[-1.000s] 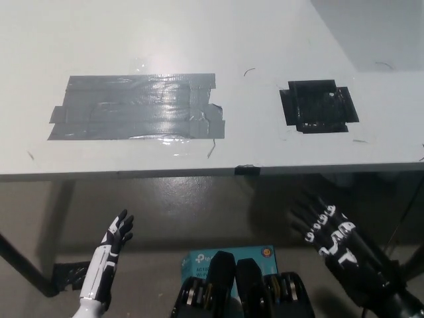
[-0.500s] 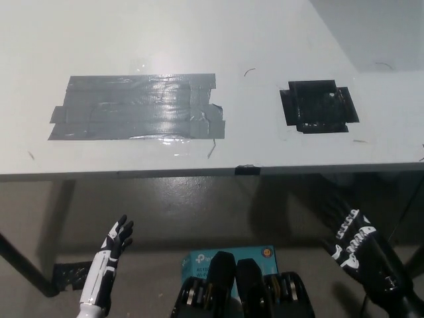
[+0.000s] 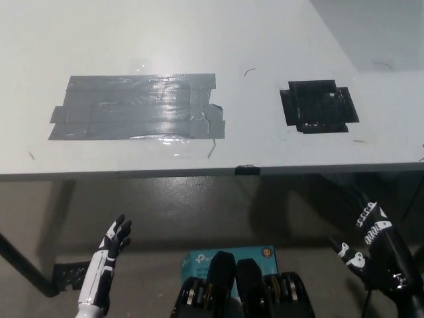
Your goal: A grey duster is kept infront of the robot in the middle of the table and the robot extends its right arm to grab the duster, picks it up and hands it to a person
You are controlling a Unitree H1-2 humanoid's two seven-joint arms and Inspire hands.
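White table [image 3: 199,33] fills the upper part of the head view, front edge running across the middle of the picture. Two tape patches on it: a large grey tape patch [image 3: 139,106] left of centre, shiny with wrinkled edges, and a smaller black tape patch [image 3: 319,106] to the right, well apart from the grey one. A small black tab [image 3: 247,169] sits on the table's front edge, roughly between the two patches. A few thin dark marks are scattered on the tabletop.

No grey duster visible on the table or anywhere in view; can't say where it is from this picture.

Below the table edge is grey floor [image 3: 199,212] in shadow. A dark table leg [image 3: 26,271] runs diagonally at lower left. A teal box [image 3: 199,257] with white lettering lies on the floor at bottom centre, partly covered.

Left hand [image 3: 114,240], white, is at lower left, under the table edge level, fingers extended and slightly spread, holding nothing, pointing up toward the table.

Right hand [image 3: 364,235], black with white markings, is at lower right, also below the table edge and off the tabletop. It's dark against shadow and seen partly edge-on; can't tell whether the fingers are apart or together. Nothing visibly held.

Neither hand touches the table.
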